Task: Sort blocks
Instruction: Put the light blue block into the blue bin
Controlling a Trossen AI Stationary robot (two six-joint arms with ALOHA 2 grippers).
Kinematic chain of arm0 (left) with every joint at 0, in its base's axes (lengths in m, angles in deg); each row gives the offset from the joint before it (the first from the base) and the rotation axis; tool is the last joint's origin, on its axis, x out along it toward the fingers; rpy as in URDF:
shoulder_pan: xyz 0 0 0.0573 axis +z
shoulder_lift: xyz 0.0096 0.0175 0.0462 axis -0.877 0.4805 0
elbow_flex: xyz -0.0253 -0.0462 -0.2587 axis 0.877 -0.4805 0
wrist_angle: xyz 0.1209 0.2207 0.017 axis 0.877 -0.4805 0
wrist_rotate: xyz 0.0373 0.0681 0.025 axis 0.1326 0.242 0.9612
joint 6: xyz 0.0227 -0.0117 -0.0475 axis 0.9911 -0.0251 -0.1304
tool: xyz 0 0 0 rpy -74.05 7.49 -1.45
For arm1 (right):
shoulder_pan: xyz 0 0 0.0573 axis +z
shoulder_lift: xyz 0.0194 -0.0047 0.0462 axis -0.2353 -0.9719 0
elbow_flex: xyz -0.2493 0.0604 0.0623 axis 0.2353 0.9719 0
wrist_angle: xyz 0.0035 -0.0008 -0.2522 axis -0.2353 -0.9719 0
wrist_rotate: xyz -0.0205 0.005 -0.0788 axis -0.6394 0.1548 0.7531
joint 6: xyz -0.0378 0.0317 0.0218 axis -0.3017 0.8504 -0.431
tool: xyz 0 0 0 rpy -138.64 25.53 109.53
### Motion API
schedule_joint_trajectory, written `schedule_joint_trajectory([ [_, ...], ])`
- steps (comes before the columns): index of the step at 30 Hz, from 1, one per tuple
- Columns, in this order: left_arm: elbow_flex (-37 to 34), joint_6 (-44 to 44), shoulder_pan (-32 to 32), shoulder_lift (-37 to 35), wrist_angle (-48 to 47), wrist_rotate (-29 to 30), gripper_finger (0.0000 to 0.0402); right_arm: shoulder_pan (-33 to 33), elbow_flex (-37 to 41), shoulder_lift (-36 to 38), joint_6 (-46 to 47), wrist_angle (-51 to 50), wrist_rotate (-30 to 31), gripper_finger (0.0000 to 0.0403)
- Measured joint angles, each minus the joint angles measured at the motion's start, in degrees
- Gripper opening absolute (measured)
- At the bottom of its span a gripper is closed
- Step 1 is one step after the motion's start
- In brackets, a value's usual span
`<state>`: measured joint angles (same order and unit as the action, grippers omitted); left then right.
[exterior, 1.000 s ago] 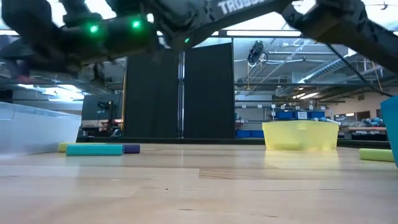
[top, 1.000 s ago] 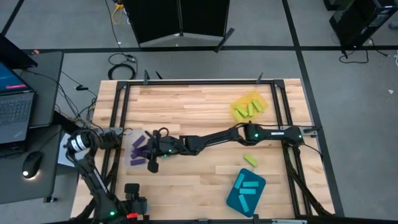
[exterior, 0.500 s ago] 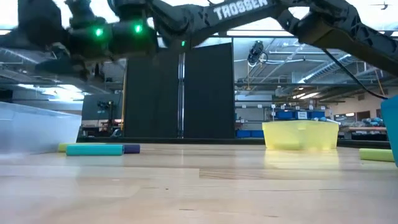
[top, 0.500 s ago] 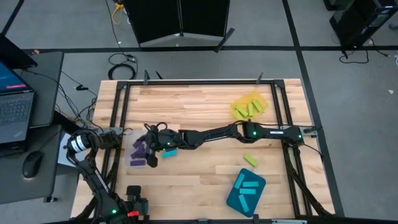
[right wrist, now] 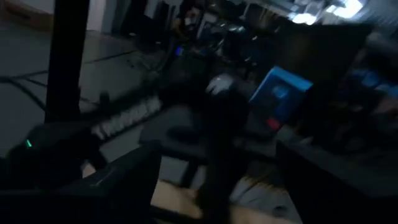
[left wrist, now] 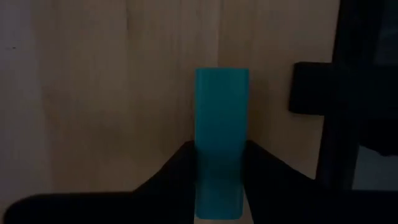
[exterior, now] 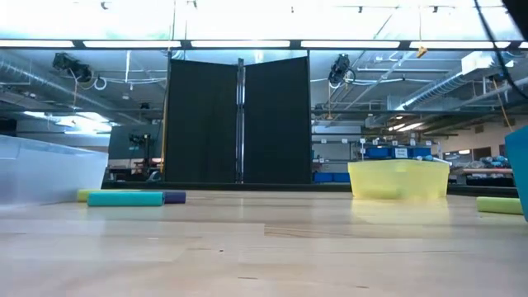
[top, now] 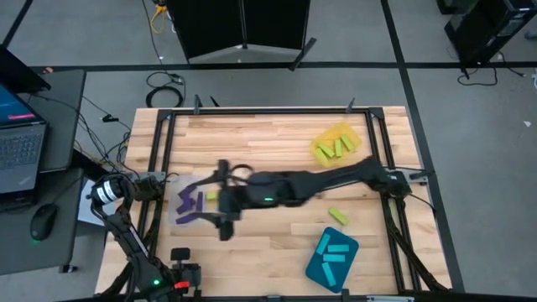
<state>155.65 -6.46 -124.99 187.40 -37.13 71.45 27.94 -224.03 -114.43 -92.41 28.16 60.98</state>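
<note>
Left gripper (left wrist: 219,148) sits low at the table's 7 o'clock corner, its two dark fingers (left wrist: 181,163) pinching a cyan block (left wrist: 221,118) that lies flat between them over bare wood. Right gripper (top: 221,206) is reached across from the 3 o'clock side to about 9 o'clock, over the inner edge of the clear tray (top: 179,220); whether it is spread or closed I cannot tell. That tray holds purple blocks (top: 186,200), and one yellow-green block (top: 212,196) lies just beside the gripper. At table height near the tray, a second cyan block (exterior: 125,198) lies flat with a purple block (exterior: 174,197) at one end and a yellow-green one (exterior: 89,195) at the other. Outward, a loose yellow-green block (top: 337,216) lies alone at 4 o'clock. The teal tray (top: 316,267) at 5 o'clock holds cyan blocks (top: 336,252). The yellow tray (top: 323,153) at 1 o'clock holds yellow-green blocks (top: 338,145).
</note>
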Motion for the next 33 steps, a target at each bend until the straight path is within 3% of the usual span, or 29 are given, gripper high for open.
schedule_joint_trajectory([
  [4, 0.39, 3.82, 1.92, 0.14, -0.45, 7.39, 0.0101, 4.21, -0.02, 7.30, -4.76, -5.48, 6.72, 0.0307],
  [7, 1.34, 8.80, 5.75, 0.53, -0.86, 16.47, 0.0101, 7.67, -0.02, 11.25, -6.42, -9.22, 12.22, 0.0295],
  [11, 3.89, 18.23, 12.30, 0.41, 1.59, 23.70, 0.0101, 12.05, -0.02, 15.39, -6.63, -12.59, 19.51, 0.0284],
  [13, 4.40, 25.47, 16.15, 0.40, 7.14, 24.71, 0.0101, 14.18, -0.02, 16.70, -6.75, -13.29, 21.87, 0.0281],
  [16, 4.72, 38.33, 22.44, 0.42, 22.90, 25.47, 0.0101, 17.22, -0.02, 17.93, -7.89, -13.76, 25.52, 0.0278],
  [21, 4.83, 52.33, 29.68, 0.31, 43.79, 20.90, 0.0101, 21.79, 0.00, 19.23, -10.47, -13.84, 34.79, 0.0279],
  [25, 5.46, 55.66, 34.73, 1.64, 59.25, 10.12, 0.0101, 24.51, 0.00, 19.41, -12.12, -15.03, 39.54, 0.0280],
  [33, 18.43, 53.65, 40.03, 14.56, 60.26, -3.87, 0.0101, 26.67, 0.02, 19.39, -13.64, -15.27, 42.66, 0.0271],
])
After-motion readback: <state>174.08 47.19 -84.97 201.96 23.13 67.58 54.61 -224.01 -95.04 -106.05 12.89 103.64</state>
